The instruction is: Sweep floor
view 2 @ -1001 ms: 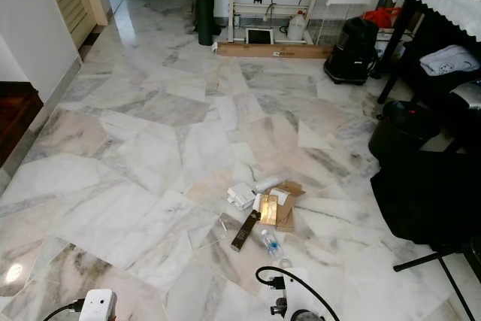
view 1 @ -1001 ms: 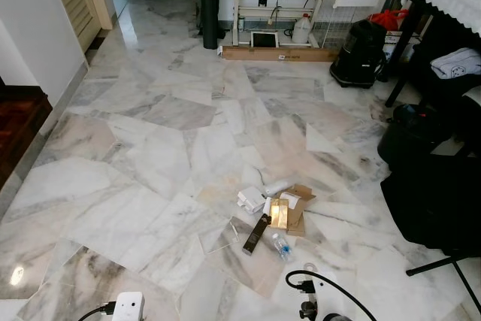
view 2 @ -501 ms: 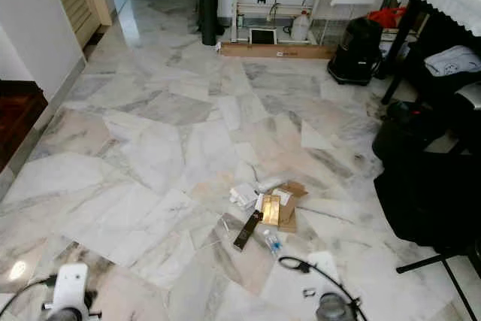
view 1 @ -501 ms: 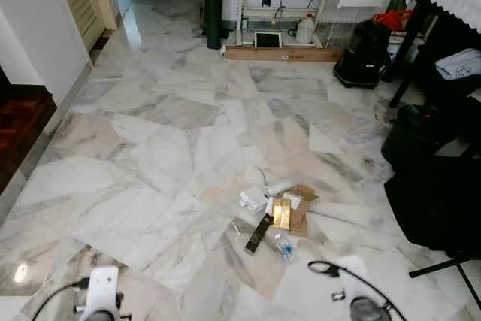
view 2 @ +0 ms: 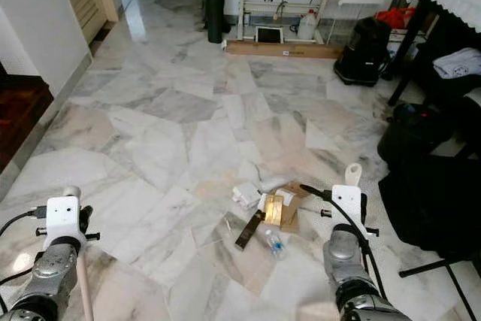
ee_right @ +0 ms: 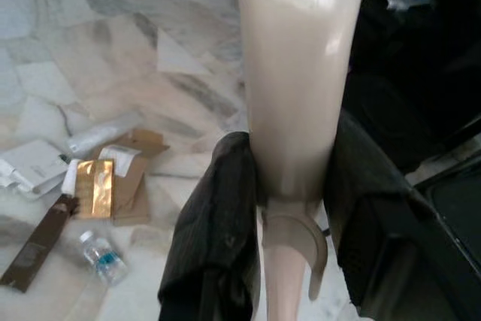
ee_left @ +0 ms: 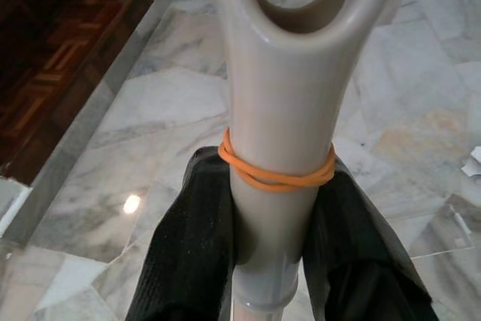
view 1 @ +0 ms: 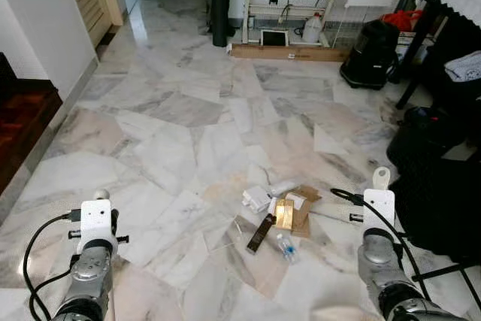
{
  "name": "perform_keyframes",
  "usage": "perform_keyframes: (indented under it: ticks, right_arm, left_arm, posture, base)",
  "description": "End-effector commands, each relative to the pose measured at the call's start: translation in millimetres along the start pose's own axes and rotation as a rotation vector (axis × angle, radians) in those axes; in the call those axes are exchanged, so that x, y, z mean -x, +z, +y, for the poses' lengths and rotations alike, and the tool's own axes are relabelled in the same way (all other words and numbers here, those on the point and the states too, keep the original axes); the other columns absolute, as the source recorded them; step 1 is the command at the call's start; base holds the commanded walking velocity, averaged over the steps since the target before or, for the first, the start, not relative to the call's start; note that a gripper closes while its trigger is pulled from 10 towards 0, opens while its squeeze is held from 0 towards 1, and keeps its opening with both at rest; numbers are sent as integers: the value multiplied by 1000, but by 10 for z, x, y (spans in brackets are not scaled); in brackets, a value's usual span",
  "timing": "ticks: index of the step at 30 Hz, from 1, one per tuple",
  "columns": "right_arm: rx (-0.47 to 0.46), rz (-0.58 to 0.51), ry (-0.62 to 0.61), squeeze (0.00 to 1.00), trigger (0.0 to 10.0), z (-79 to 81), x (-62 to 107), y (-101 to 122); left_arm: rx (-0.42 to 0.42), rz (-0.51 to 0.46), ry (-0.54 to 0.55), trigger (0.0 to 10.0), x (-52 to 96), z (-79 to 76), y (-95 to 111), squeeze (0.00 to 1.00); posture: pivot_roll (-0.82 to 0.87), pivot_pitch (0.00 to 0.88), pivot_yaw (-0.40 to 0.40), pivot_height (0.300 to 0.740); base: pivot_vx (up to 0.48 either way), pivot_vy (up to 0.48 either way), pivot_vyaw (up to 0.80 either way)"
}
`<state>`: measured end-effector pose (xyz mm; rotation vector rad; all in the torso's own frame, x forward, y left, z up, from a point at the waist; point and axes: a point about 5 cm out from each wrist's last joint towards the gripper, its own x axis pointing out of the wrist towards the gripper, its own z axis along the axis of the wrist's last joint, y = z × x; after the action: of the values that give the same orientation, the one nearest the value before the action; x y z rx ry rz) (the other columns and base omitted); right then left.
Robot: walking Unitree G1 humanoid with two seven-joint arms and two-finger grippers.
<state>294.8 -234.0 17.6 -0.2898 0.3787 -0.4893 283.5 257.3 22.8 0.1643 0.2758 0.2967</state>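
A pile of litter (view 1: 278, 212) lies on the marble floor (view 1: 173, 133) just ahead: flattened cardboard, a gold box, a dark brown box (view 1: 260, 232), a small plastic bottle (view 1: 284, 246) and white paper scraps. My left gripper (ee_left: 278, 208) is shut on a cream handle (ee_left: 282, 110) with a loop end and an orange rubber band. That arm (view 1: 92, 261) is raised at the lower left. My right gripper (ee_right: 289, 186) is shut on another cream handle (ee_right: 297, 73), whose tip (view 1: 382, 177) rises above my right wrist, right of the litter.
Black bags (view 1: 440, 201) and a stand leg crowd the right side. A black vacuum cleaner (view 1: 370, 54), a long cardboard box (view 1: 289, 52) and a work table stand at the back. A white wall (view 1: 37, 28) and dark wooden floor (view 1: 22, 122) border the left.
Both arms have lifted and spread apart, from low at the bottom edge to the sides of the litter, bringing the cream handle tips up. The camera has shifted slightly.
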Motion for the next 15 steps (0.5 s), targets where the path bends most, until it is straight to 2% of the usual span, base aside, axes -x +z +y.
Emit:
perform_keyframes:
  ticks: [1,7,10,13,15]
  right_arm:
    - [-24,11,-11,0,10000,6,28,-48]
    - [-13,34,-4,0,10000,9,73,-150]
    - [-108,31,20,0,10000,26,81,-140]
    - [-189,-14,75,0,10000,79,69,-37]
    - [-198,-29,86,0,10000,86,60,-2]
  left_arm:
    - [11,-47,-19,10000,7,-75,55,0]
    - [31,-82,-45,10000,10,-126,101,0]
    - [64,-120,-67,10000,0,-150,171,0]
    - [80,-171,-89,10000,-21,-181,282,0]
    - [81,-185,-99,10000,-33,-192,321,0]
  posture:
    - [9,16,-60,740]
    - [10,14,-60,740]
    - [10,9,-59,740]
    - [9,5,-59,740]
    - [10,3,-60,740]
  base:
    - [0,0,0]
    - [0,0,0]
    - [0,0,0]
    - [0,0,0]
    - [0,0,0]
